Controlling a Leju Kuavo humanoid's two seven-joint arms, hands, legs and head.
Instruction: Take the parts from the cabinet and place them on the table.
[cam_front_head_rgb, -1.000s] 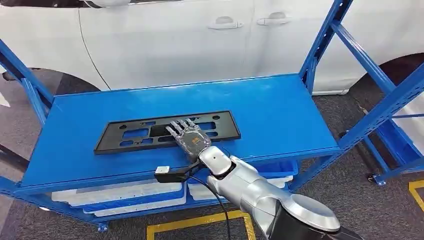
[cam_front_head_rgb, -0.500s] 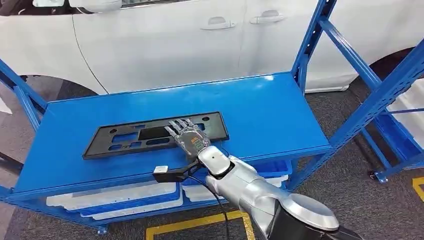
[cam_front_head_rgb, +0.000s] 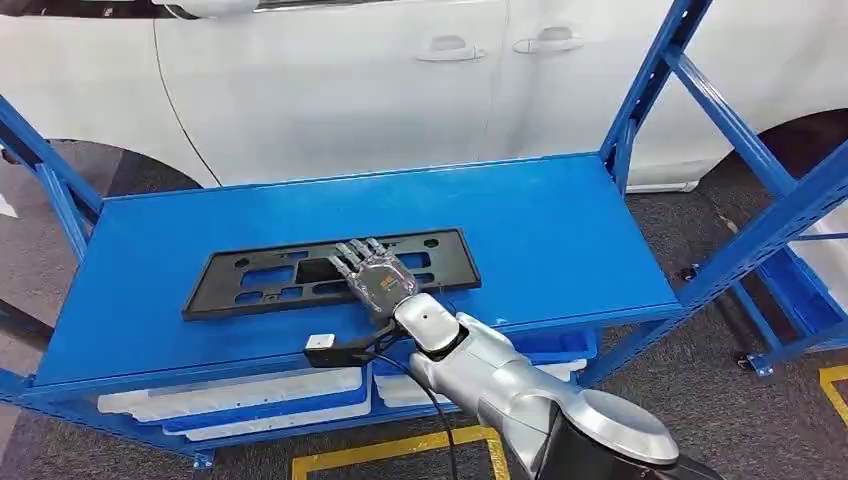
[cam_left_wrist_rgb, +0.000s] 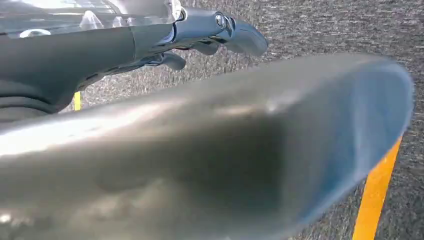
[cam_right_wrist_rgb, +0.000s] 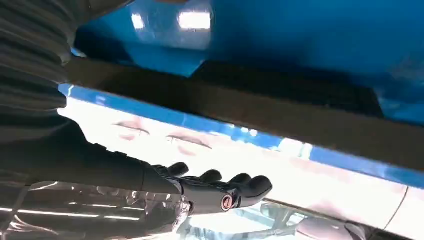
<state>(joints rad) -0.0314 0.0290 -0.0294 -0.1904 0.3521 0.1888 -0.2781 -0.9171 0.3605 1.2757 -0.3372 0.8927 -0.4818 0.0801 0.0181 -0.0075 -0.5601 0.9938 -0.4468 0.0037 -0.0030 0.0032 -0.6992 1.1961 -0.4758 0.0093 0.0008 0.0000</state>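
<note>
A long black plastic part (cam_front_head_rgb: 250, 280) with several cut-outs lies flat on the blue cabinet shelf (cam_front_head_rgb: 540, 230), near its front edge. My right hand (cam_front_head_rgb: 375, 275) rests on top of the part, right of its middle, with its fingers stretched out over it. In the right wrist view the dark fingers (cam_right_wrist_rgb: 220, 192) reach along beside the part's dark edge (cam_right_wrist_rgb: 280, 115); I cannot tell whether the thumb is under it. My left hand (cam_left_wrist_rgb: 220, 30) hangs over the grey floor, fingers loosely extended, holding nothing.
A white car (cam_front_head_rgb: 350, 90) stands close behind the cabinet. A blue upright (cam_front_head_rgb: 650, 80) and slanted braces frame the shelf's right end. White and blue trays (cam_front_head_rgb: 250, 395) sit on the lower level. Yellow floor tape (cam_front_head_rgb: 380, 450) runs in front.
The whole picture swayed left and back, so the camera moved. My right hand stays on the black part in about the same place.
</note>
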